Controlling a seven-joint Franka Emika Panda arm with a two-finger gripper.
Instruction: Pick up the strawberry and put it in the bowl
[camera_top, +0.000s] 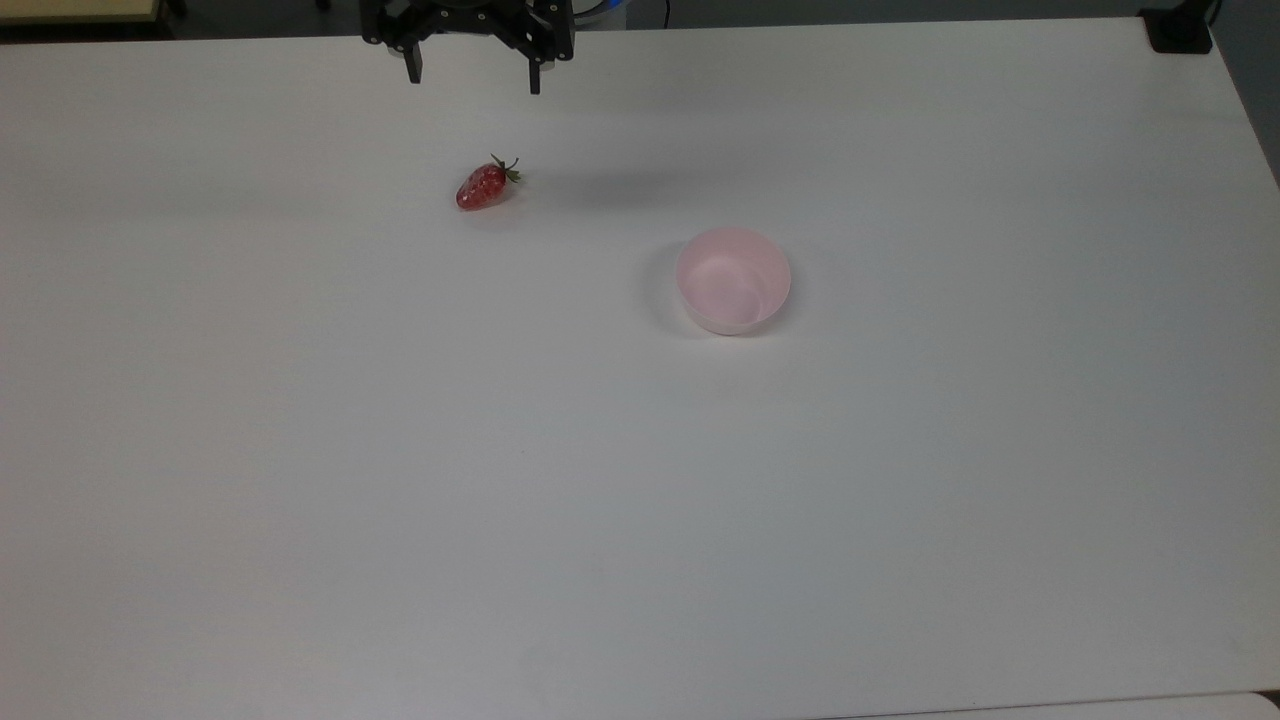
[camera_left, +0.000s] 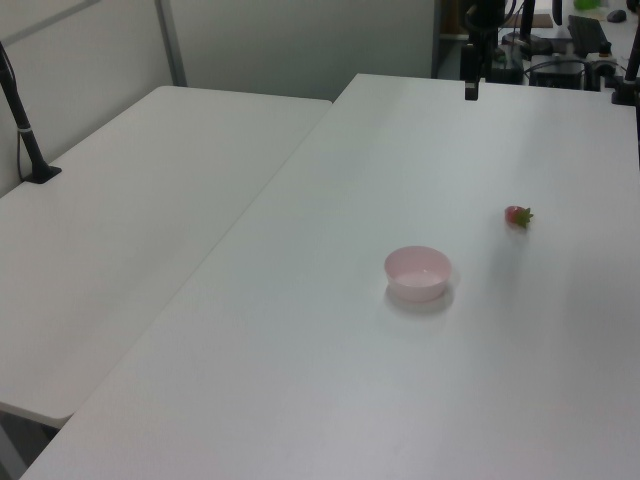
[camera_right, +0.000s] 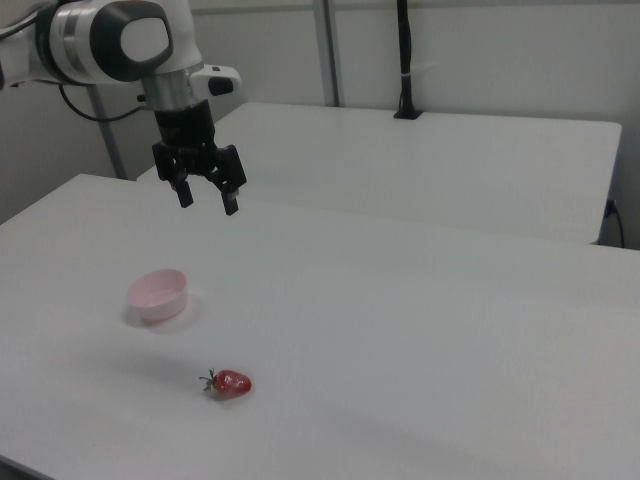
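Glossy red strawberry (camera_top: 486, 186) on table, smooth round pink bowl (camera_top: 733, 280) apart, hand (camera_top: 472, 78) spread wide

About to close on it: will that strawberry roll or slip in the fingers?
The strawberry lies on its side on the table; its tapered, rounded body may pivot if nudged. Its glossy skin looks slippery, so it might squirt from the open gripper.

Bright, even light; soft faint shadows.

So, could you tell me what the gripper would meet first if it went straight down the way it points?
Probably bare table. The open gripper hangs high, pointing down, with the strawberry and bowl apparently off its line, though depth is unclear.
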